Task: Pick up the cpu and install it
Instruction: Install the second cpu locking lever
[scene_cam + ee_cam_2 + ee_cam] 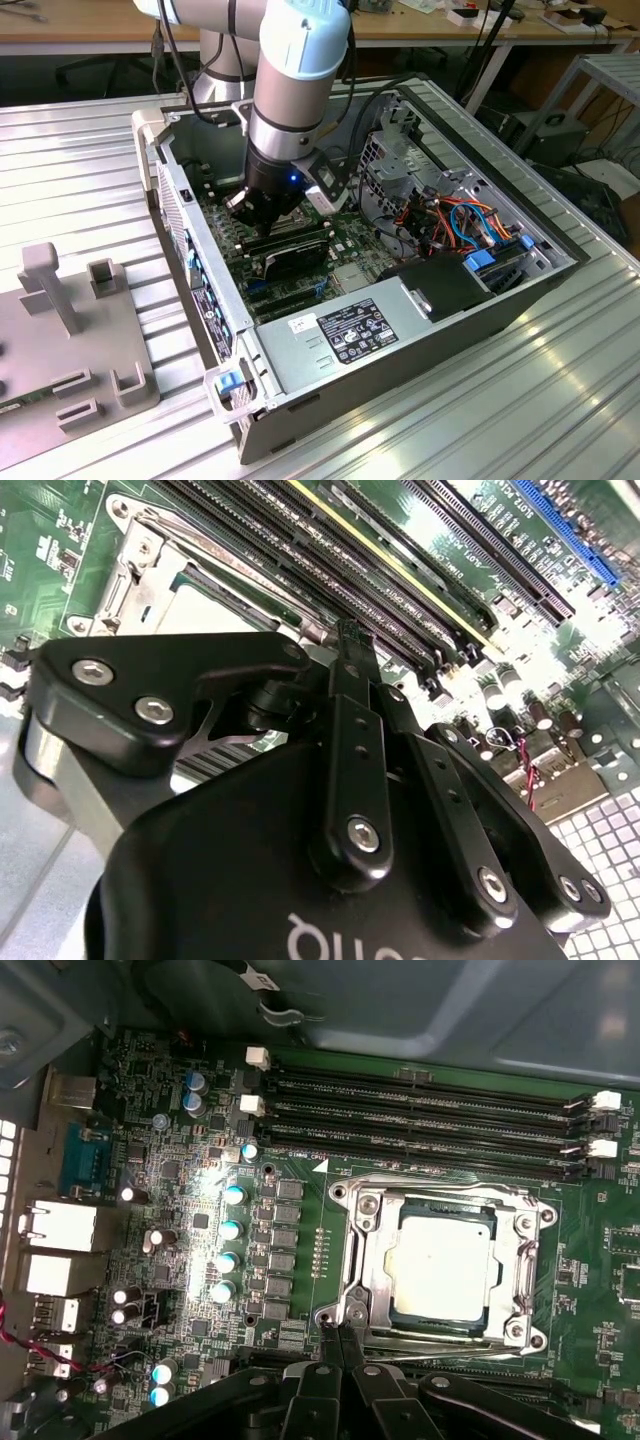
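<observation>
Down inside the open computer case [420, 330], my gripper [340, 1345] hangs just above the green motherboard [200, 1220]. In the first wrist view its two black fingers [352, 1355] come together at the tips with no gap that I can see and nothing between them, so I read it as closed and empty. The tips sit right at one corner of the socket frame [355, 1250], by a corner screw; whether they touch the frame I cannot tell.

The cpu [443, 1263] lies flat in the socket, its dull silver top facing up, with the metal frame running around all four sides. It looks seated square in the opening, not tilted. A row of long black memory slots [420, 1110] runs alongside the socket on its far side from the gripper, with white latches at the ends.

In the second wrist view I look past the black gripper body [300, 850] and its linkage arms at the memory slots [400, 570] and a corner of the silver socket frame [150, 570].

In the exterior view the arm [300, 90] reaches down into the case, which lies on its side on a ribbed metal table [80, 140]. A grey power supply [350, 335] sits along the near edge of the case, and a grey fixture plate [70, 340] rests on the table at the exterior view's left.
</observation>
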You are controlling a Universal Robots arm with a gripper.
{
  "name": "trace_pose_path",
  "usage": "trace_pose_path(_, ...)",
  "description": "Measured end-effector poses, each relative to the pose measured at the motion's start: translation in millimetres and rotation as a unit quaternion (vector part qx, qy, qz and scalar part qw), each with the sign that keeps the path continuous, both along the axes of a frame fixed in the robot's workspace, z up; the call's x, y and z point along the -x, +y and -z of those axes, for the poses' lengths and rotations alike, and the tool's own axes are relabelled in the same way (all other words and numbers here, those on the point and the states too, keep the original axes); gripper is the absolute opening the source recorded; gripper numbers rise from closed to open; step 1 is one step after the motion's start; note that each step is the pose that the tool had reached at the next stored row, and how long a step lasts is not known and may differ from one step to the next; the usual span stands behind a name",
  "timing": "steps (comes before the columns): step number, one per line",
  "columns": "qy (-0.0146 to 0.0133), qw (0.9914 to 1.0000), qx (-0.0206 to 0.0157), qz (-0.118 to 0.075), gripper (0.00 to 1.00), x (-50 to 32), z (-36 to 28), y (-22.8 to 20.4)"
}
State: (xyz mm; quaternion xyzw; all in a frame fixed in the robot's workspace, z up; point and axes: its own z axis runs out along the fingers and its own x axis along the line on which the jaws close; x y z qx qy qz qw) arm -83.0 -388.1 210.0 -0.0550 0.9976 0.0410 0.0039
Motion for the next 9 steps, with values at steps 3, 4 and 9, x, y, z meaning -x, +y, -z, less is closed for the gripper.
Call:
trace_pose_path(3,0.0001,1.0,0.0001,0.0,0.11,0.0,0.4,0.1)
trace_pose_path(4,0.0001,1.0,0.0001,0.0,0.11,0.0,0.4,0.1)
trace_pose_path(9,0.0,1.0,0.0,0.0,0.11,0.2,0.7,0.1)
